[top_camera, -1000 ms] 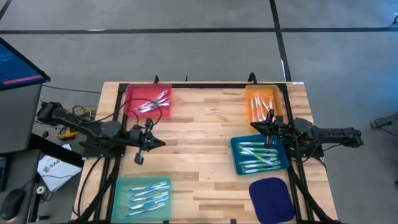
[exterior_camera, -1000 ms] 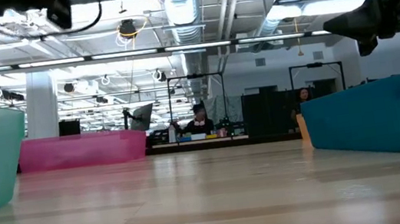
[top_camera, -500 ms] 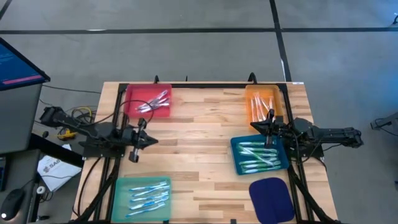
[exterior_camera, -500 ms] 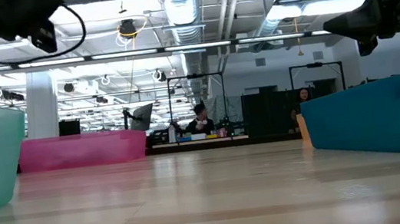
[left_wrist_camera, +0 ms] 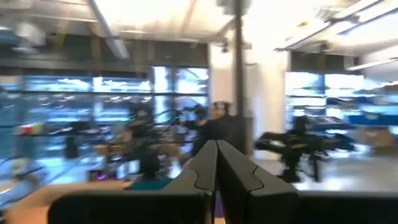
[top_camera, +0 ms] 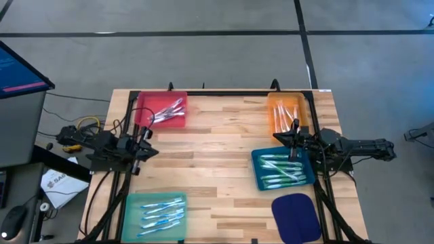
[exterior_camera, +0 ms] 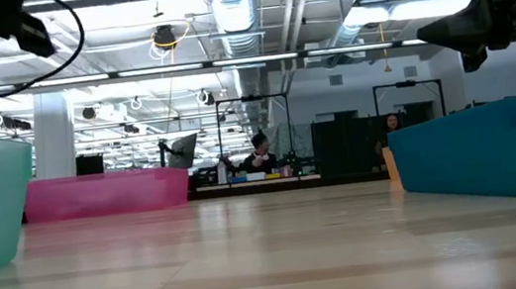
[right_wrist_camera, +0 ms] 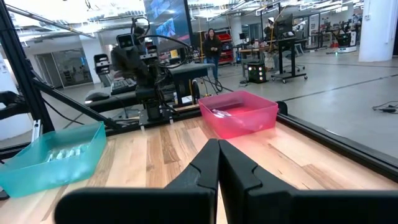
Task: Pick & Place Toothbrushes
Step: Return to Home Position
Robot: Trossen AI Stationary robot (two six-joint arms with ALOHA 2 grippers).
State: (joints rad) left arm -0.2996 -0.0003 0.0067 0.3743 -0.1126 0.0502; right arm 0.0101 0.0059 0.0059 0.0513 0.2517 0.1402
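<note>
Wooden table (top_camera: 217,159), binned toothbrushes (top_camera: 281,168) beside right tool (top_camera: 281,139)

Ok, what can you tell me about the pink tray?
The pink tray is a rectangular box of see-through pink plastic with low walls. It sits flat on the wooden table, in a corner on the left arm's side. A loose pile of pale toothbrushes lies inside, crossing one another. The left gripper hangs shut beside it without touching; the right gripper waits across the table.
</note>
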